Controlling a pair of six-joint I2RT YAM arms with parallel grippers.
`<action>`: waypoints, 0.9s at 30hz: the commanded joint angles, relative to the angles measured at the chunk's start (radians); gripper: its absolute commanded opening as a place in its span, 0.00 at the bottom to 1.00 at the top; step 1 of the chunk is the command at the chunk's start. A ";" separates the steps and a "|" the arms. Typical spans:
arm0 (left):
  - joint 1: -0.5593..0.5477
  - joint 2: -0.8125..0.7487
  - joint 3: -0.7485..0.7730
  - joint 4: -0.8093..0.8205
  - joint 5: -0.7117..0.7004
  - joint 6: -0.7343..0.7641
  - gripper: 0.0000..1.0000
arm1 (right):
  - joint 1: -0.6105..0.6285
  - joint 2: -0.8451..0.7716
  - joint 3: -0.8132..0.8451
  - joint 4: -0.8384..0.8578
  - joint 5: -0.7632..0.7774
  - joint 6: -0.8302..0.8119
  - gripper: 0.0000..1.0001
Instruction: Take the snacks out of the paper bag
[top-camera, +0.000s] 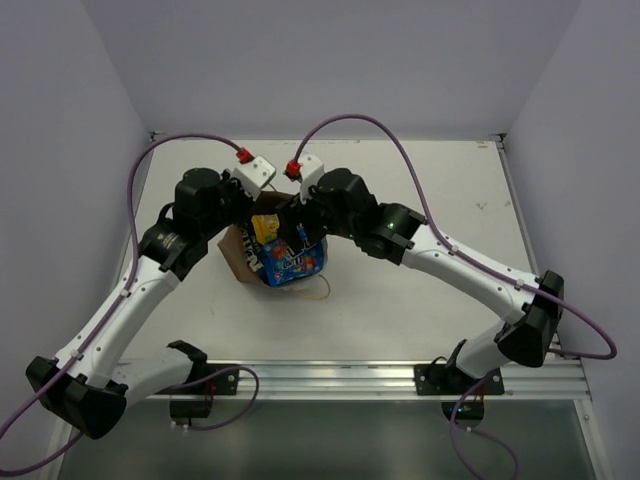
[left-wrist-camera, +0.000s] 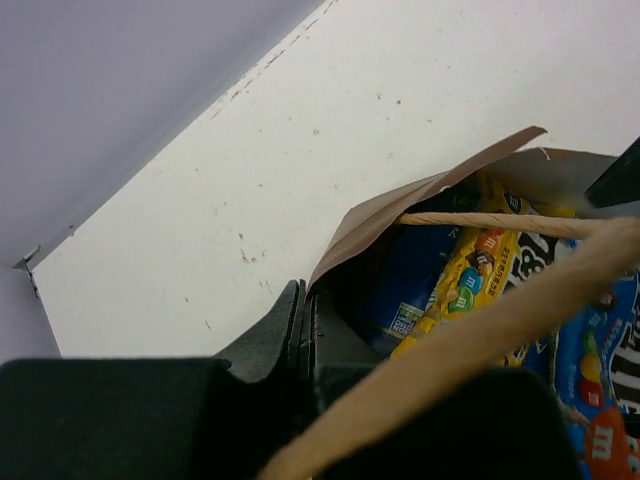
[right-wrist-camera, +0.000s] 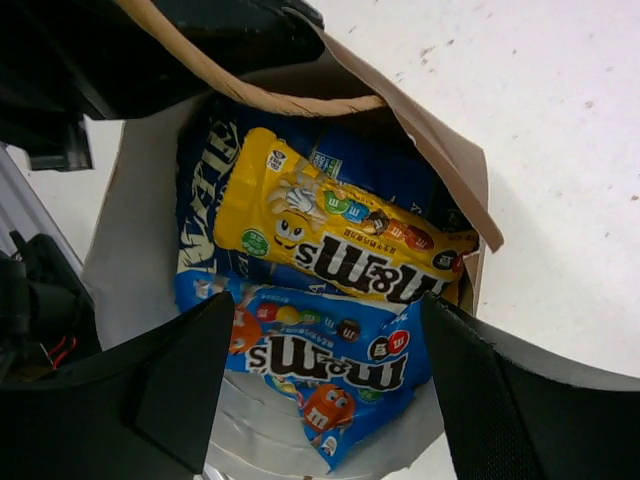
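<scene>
The brown paper bag (top-camera: 238, 255) stands upright at the table's middle, mouth facing up. Snacks show in its mouth: a yellow candy pack (right-wrist-camera: 340, 235), a blue candy pack (right-wrist-camera: 330, 365) and dark blue chip bags (right-wrist-camera: 205, 190) behind. My left gripper (left-wrist-camera: 303, 320) is shut on the bag's upper rim (left-wrist-camera: 400, 210), and a twisted paper handle (left-wrist-camera: 480, 330) crosses its view. My right gripper (right-wrist-camera: 325, 370) is open, its fingers on either side of the blue candy pack at the bag's mouth. In the top view the packs (top-camera: 285, 255) sit between both grippers.
White table (top-camera: 420, 190) with walls on three sides. A metal rail (top-camera: 400, 378) runs along the near edge by the arm bases. Purple cables loop over both arms.
</scene>
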 joint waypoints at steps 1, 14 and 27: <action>0.002 -0.079 0.025 0.206 0.033 -0.035 0.00 | 0.022 0.025 -0.035 0.105 0.002 0.036 0.78; 0.002 -0.070 0.001 0.173 -0.025 -0.093 0.00 | 0.079 -0.003 -0.153 0.193 -0.035 -0.065 0.79; 0.002 -0.047 0.027 0.144 -0.025 -0.114 0.00 | 0.079 0.011 -0.148 0.068 -0.236 -0.479 0.97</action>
